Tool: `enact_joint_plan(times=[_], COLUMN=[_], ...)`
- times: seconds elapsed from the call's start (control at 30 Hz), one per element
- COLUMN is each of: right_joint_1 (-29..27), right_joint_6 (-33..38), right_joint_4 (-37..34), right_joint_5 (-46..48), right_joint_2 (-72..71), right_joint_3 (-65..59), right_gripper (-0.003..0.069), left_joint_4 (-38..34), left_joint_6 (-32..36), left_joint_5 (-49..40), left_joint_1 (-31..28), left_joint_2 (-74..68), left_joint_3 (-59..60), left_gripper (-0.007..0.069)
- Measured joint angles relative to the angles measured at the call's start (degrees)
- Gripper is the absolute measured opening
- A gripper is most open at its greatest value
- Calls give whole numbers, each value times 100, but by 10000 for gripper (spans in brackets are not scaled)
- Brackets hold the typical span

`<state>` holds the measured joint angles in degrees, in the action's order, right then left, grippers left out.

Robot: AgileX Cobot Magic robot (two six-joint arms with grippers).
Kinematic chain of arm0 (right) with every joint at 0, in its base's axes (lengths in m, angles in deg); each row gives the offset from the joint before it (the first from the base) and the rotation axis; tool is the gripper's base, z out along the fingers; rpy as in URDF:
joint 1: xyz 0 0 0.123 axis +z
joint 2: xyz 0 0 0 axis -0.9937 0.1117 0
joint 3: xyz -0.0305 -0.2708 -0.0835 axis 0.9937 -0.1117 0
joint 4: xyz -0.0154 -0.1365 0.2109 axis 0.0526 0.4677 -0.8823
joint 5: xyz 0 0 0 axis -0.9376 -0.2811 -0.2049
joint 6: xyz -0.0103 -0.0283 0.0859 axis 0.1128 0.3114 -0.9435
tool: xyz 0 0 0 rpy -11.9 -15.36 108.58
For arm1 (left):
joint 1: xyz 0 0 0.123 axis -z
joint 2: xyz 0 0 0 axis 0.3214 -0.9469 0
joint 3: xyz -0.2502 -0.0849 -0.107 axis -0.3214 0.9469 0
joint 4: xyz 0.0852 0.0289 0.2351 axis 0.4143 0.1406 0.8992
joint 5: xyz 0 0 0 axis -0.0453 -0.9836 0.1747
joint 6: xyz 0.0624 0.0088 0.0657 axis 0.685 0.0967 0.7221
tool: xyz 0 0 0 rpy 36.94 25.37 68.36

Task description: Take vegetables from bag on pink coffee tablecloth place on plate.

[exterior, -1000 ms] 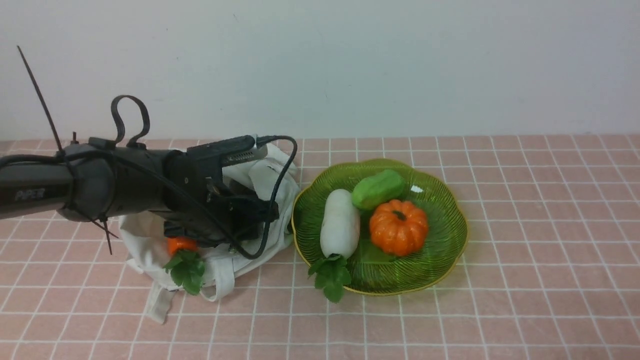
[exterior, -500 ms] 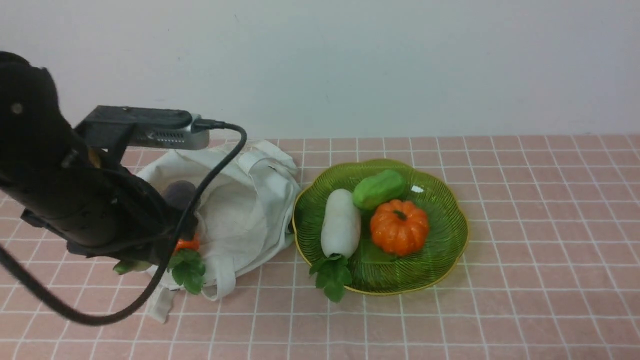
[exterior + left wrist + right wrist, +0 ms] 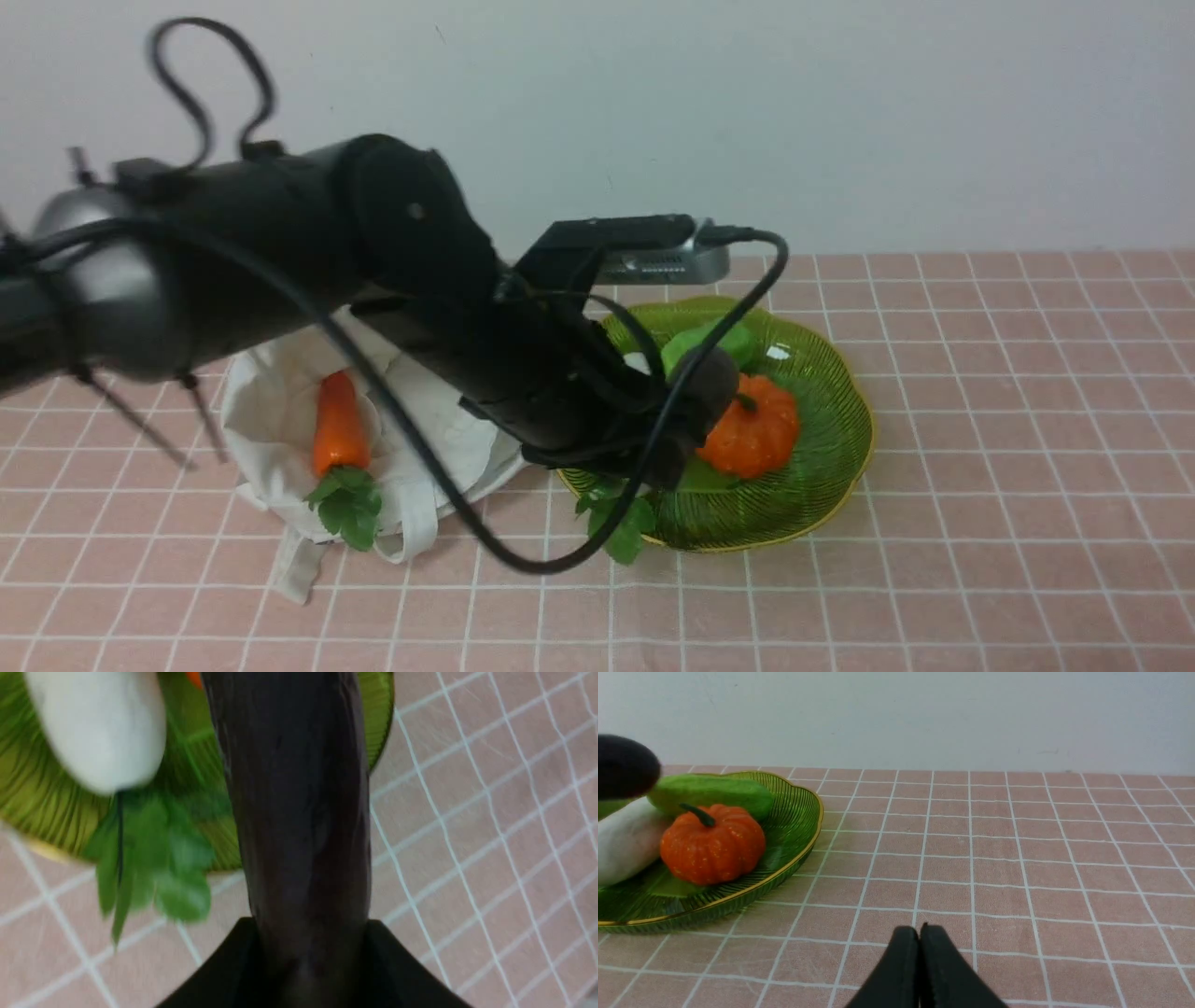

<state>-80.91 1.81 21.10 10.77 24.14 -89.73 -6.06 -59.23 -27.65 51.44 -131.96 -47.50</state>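
Note:
My left gripper [image 3: 653, 420] is shut on the long dark purple eggplant [image 3: 702, 390] and holds it above the near left part of the green ribbed plate [image 3: 826, 448]. In the left wrist view the eggplant [image 3: 299, 812] runs out from between the black fingers [image 3: 219, 961], over the plate rim [image 3: 378, 723]. Its tip shows in the right wrist view [image 3: 621, 767]. The off-white bag [image 3: 271, 411] lies open left of the plate on the pink tablecloth [image 3: 980, 420]. My right gripper [image 3: 920, 933] is shut and empty, low over the cloth right of the plate.
On the plate lie an orange pumpkin [image 3: 761, 429], a green gourd [image 3: 714, 341] and a white radish [image 3: 98, 728] with green leaves [image 3: 616, 527]. An orange carrot [image 3: 338, 425] with leaves lies in the bag's mouth. A white wall stands behind the table.
My left arm has lifted out of the bag and swung right to the plate with the eggplant in its jaws. The carrot in the bag now shows fully.

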Motion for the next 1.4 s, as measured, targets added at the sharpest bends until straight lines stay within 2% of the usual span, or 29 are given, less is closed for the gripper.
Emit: enact_joint_plan(times=[0.27,0.4,0.43,0.53,0.67,0.77,0.83,0.97,1.07,1.13,1.2,1.3,1.33,1.37,1.4], right_joint_1=[0,0,0,0,0,0,0,0,0,0,0,0,0,0,0], right_joint_6=[0,0,0,0,0,0,0,0,0,0,0,0,0,0,0], right_joint_4=[0,0,0,0,0,0,0,0,0,0,0,0,0,0,0], right_joint_5=[0,0,0,0,0,0,0,0,0,0,0,0,0,0,0], right_joint_2=[0,0,0,0,0,0,0,0,0,0,0,0,0,0,0], right_joint_3=[0,0,0,0,0,0,0,0,0,0,0,0,0,0,0], right_gripper=[-15,-15,-15,-15,-15,-15,-15,-15,-15,-15,-15,-15,-15,-15,-15], left_joint_4=[-24,2,78,205,563,949,1381,2268,2663,2740,2727,2657,2657,2645,2641], left_joint_6=[323,354,354,358,230,-85,-277,-511,-526,-532,-572,-712,-712,-779,-803], left_joint_5=[-224,-290,-284,-243,-374,-627,-844,-1687,-2232,-2335,-2286,-1364,-1364,-509,-98], left_joint_1=[0,0,0,0,-12,-17,-17,-17,-17,-17,-17,-17,-17,-17,-17], left_joint_2=[-970,-1118,-1125,-1125,-984,-594,-186,1185,2164,2676,3704,4965,4965,5681,5976], left_joint_3=[-807,-839,-839,-839,-857,-951,-1062,-1251,-1125,-858,-20,1493,1493,2530,2988], left_gripper=[237,325,386,481,539,483,410,139,25,6,-5,-5,-5,-5,-5])
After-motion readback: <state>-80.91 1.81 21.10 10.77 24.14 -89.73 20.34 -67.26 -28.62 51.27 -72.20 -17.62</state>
